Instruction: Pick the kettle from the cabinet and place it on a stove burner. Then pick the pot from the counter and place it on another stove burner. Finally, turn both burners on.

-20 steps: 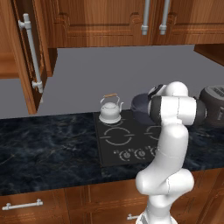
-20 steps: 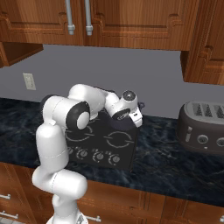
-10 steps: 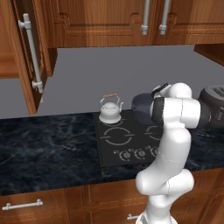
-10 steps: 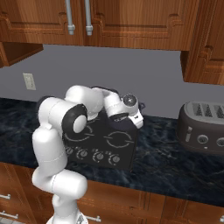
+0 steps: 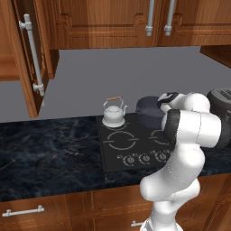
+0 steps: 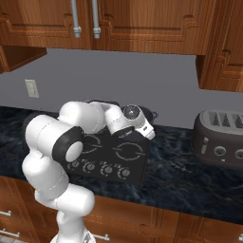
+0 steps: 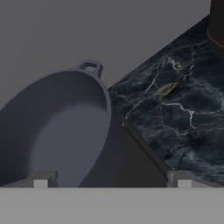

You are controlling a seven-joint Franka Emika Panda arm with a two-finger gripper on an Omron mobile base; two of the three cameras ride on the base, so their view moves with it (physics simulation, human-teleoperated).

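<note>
The silver kettle (image 5: pixel 113 113) stands on the back left burner of the black cooktop (image 5: pixel 118 151). The wide dark grey pot (image 5: pixel 149 112) sits on the back right burner beside it. My gripper (image 5: pixel 162 102) hovers at the pot's right rim. In the hand view the gripper (image 7: pixel 111 179) is open, its fingertips (image 7: pixel 41 180) set wide to either side of the pot's (image 7: pixel 57 131) near rim and holding nothing. A loop handle (image 7: pixel 90 67) shows at the pot's far edge. The cabinet door (image 5: pixel 28 58) hangs open at upper left.
A dark toaster (image 6: pixel 223 137) stands on the black marble counter (image 6: pixel 180 166) right of the cooktop. Round knobs (image 5: pixel 144 158) line the cooktop's front edge, and the front left burner ring (image 5: pixel 119 140) is bare. Closed wall cupboards (image 5: pixel 149 20) hang above.
My hand has shifted only slightly beside the pot, with its jaws staying wide. Kettle and pot have not moved.
</note>
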